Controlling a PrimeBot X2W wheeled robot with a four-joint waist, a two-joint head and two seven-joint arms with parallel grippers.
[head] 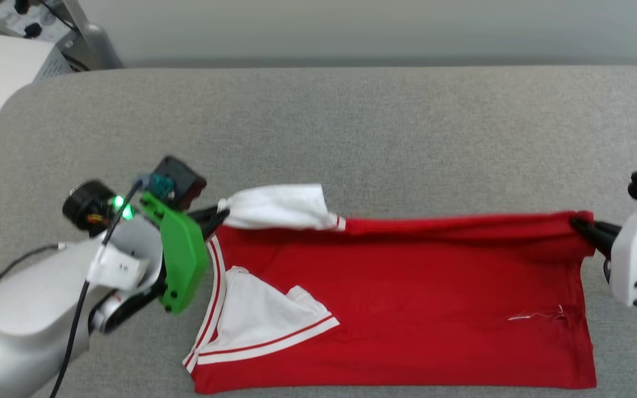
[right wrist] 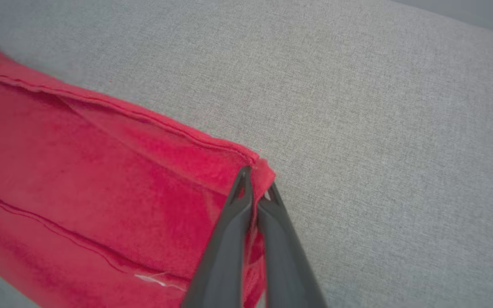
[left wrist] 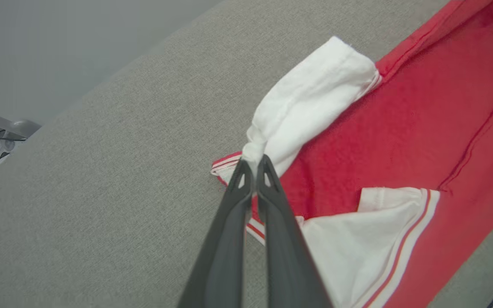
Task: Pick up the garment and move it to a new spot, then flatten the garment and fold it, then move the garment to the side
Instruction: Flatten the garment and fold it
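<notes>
Head view: the garment [head: 407,298] is seen spread on the grey surface [head: 351,127], its long axis running left to right between the arms. Its far edge is pinched at both ends.

Left wrist view: the left gripper [left wrist: 253,167] is clamped on the white sleeve [left wrist: 310,107].

Right wrist view: the right gripper [right wrist: 256,188] is clamped on the red hem corner.
</notes>
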